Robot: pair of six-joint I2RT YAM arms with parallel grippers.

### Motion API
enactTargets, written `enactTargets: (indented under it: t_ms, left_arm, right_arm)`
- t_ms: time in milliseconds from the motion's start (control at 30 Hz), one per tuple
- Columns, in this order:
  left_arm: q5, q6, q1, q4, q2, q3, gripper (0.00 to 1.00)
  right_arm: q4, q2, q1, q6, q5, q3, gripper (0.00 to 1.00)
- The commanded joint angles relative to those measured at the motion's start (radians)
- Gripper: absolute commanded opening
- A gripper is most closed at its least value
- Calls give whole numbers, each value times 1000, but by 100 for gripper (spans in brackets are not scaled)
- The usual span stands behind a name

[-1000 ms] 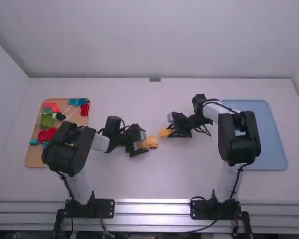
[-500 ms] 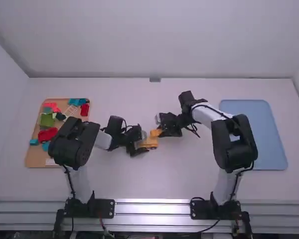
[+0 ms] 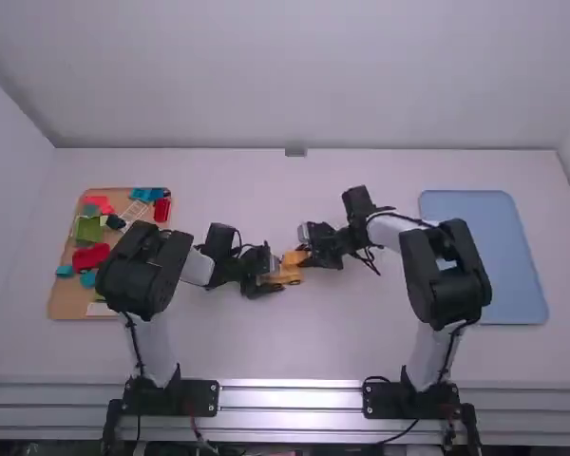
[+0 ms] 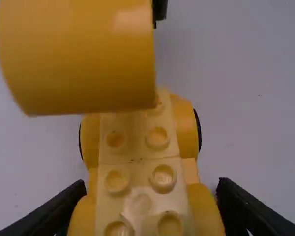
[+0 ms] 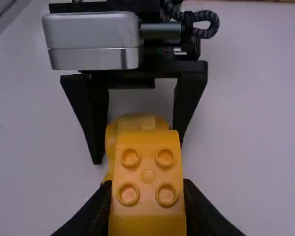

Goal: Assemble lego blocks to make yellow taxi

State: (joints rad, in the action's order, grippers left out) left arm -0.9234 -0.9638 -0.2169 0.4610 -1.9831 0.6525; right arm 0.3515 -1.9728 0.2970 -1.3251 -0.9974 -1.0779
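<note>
Near the table's middle my left gripper (image 3: pixel 275 283) is closing on the yellow wheeled car base (image 3: pixel 289 275). In the left wrist view that gripper (image 4: pixel 151 189) has one finger on each side of the base (image 4: pixel 141 199), which carries pale studded bricks along its centre. My right gripper (image 3: pixel 304 256) holds an orange-yellow block (image 3: pixel 293 257) at the base. The right wrist view shows its gripper (image 5: pixel 147 189) shut on this block (image 5: pixel 147 176), studs facing the camera. The block (image 4: pixel 78 56) overlaps the base's far end in the left wrist view; contact between them cannot be told.
A brown tray (image 3: pixel 65 300) with several coloured blocks, including a red one (image 3: pixel 90 256) and a green one (image 3: pixel 89 229), lies on the left. On the right lies a blue tray (image 3: pixel 513 256). The two grippers are very close together.
My right gripper has moved left with its block, from a gap beside the car base to right at it. The left gripper has stayed nearly still around the base.
</note>
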Motion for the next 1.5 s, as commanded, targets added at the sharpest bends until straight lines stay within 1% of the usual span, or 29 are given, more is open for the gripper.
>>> enactTargets:
  t_ms: [0,67,133,267,333,500,567,667,733,767,800,967,1167,1467]
  left_arm:
    - [-29,-14,1,-3,-14,8,68]
    - [-29,-19,1,-4,-14,8,65]
    - [-29,-40,1,-12,-14,7,59]
    - [-29,-38,5,-11,-14,6,56]
    - [-29,-40,0,-11,-14,6,53]
    - [-26,-40,7,-11,-14,6,53]
    - [-26,-40,7,-8,-14,6,53]
    - [-26,-40,7,-7,-14,6,53]
    - [-27,-40,7,-8,-14,6,54]
    - [-27,-39,7,-8,-14,6,54]
    - [-29,-40,7,-8,-14,6,54]
    - [-30,-40,7,-3,-14,6,54]
    - [-30,-40,7,-4,-14,8,54]
    - [-30,-40,6,-11,-14,5,58]
  right_arm:
    - [-39,26,5,69,-46,35,13]
    - [-75,26,7,99,-50,51,13]
    - [-88,26,6,93,-51,61,13]
    - [-84,22,6,97,-53,65,13]
    - [-87,16,23,98,-53,65,13]
    - [-87,16,50,97,-42,65,12]
    - [-87,16,68,95,-22,65,9]
    - [-94,16,80,87,-5,74,8]
    - [-159,16,84,105,-6,112,7]
    - [-166,16,84,108,-7,116,7]
    - [-241,16,81,145,-26,150,8]
    - [-401,16,47,264,-41,201,8]
    - [-394,16,42,244,-50,199,6]
    - [-370,16,44,226,-50,203,4]
